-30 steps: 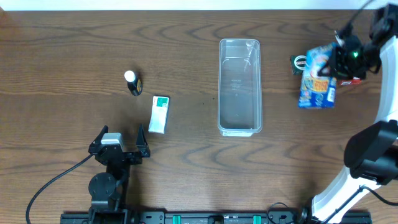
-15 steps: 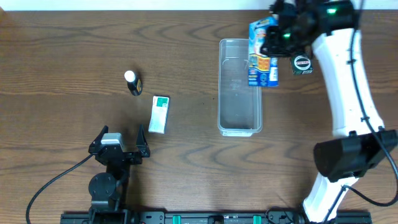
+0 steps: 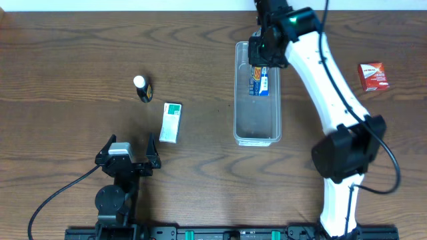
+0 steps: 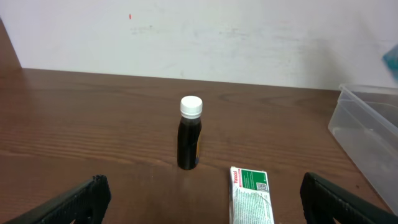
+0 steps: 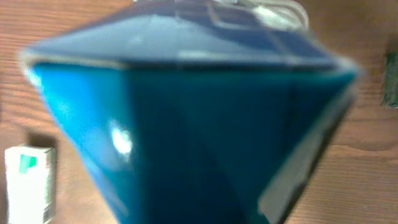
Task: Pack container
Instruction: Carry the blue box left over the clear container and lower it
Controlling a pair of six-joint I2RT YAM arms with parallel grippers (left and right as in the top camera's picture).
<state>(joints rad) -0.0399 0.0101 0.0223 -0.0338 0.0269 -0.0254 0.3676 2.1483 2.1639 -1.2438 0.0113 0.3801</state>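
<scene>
Brown tabletop: right hand, clamped on a blue packet, has swung from right of the container to over its far end; lowering remains. Left hand waits open.

The left gripper hovered at seven o'clock, jaws spread wide, holding nothing. The right arm was extended from five o'clock toward twelve, the right gripper pinched on a blue packet.

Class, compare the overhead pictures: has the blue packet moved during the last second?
Yes. The blue packet travelled left, from right of the container to over its far end.
</scene>
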